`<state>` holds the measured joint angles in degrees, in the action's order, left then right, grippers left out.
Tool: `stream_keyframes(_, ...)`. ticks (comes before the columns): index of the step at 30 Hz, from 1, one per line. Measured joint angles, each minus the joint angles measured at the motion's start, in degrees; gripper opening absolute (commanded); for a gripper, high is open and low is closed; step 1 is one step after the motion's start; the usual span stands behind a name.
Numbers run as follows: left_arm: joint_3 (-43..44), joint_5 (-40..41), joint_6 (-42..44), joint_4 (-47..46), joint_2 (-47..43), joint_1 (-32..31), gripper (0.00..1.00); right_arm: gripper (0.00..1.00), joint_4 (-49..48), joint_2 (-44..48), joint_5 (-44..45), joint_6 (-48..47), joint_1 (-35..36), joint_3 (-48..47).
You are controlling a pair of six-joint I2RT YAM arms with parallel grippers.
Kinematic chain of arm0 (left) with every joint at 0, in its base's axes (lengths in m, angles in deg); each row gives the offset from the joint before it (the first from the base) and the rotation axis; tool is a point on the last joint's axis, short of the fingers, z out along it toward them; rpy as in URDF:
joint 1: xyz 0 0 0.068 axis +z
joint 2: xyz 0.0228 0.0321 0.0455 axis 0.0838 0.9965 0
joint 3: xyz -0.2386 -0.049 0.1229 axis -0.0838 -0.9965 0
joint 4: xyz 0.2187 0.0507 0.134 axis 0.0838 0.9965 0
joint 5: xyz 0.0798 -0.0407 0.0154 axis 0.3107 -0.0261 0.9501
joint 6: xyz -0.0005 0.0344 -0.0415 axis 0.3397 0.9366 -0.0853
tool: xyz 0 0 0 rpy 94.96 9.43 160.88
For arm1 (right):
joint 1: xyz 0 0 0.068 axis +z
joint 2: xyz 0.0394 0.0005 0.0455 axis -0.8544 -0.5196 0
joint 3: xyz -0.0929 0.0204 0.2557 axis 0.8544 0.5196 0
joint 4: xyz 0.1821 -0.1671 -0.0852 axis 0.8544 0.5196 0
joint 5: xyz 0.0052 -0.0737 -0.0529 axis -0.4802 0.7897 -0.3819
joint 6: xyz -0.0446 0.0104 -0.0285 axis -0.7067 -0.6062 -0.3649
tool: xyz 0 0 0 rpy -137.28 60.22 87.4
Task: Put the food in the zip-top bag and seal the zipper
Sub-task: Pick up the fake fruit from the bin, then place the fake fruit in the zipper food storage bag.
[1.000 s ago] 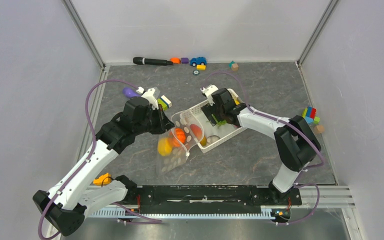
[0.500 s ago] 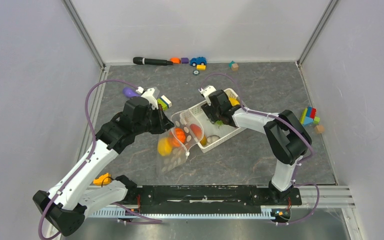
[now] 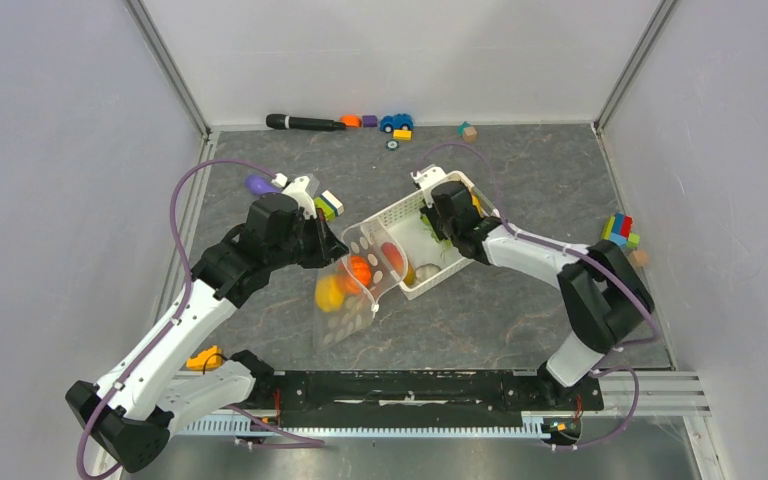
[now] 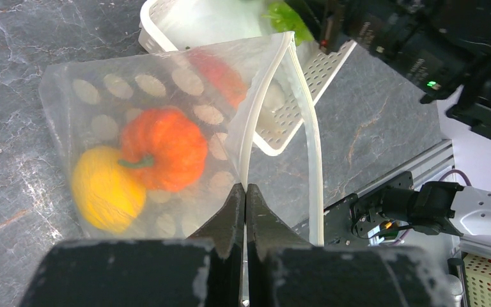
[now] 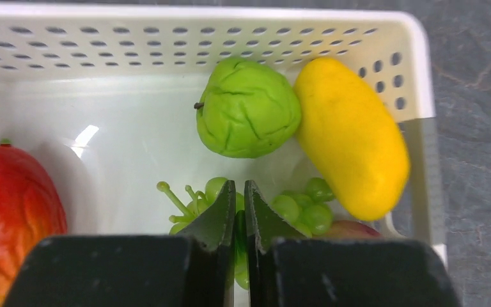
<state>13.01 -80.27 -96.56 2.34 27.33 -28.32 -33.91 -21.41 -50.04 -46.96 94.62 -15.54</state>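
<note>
Right hand (image 5: 240,192) in white basket (image 5: 166,38), jaws pinched narrow on green grapes (image 5: 307,213). Left hand (image 4: 243,192) clamps zipper (image 4: 250,137) of zip-top bag (image 4: 102,96), mouth gaping toward basket. Bag lies just left of right hand, so expect a short leftward carry; pumpkin (image 4: 163,150) already inside

The basket wall (image 5: 166,48), green fruit (image 5: 247,109) and mango (image 5: 351,137) crowd the right claw (image 5: 240,192)

Left hand (image 4: 245,195) pinches the zip-top bag (image 4: 102,89) at its zipper (image 4: 254,118); orange pumpkin (image 4: 164,148) and yellow fruit (image 4: 105,188) sit inside
</note>
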Motion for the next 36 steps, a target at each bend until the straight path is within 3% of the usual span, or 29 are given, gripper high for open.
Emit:
stream_keyframes(14,-0.02,0.0,-0.02,0.02,-0.02,0.0,0.02,0.0,-6.86,21.97,-9.31,3.58,-0.04,8.17)
stream_keyframes(21,-0.02,-0.04,0.0,0.02,-0.02,0.0,0.02,0.0,-10.91,28.55,-27.36,5.64,-0.07,8.24)
stream_keyframes(28,-0.02,-0.26,-0.02,0.02,-0.02,0.02,0.02,0.0,-18.14,29.44,-46.51,11.56,1.22,7.52)
stream_keyframes(36,-0.02,-0.46,-0.02,0.0,-0.02,0.0,0.02,0.0,-25.7,27.26,-56.46,16.2,6.71,4.0)
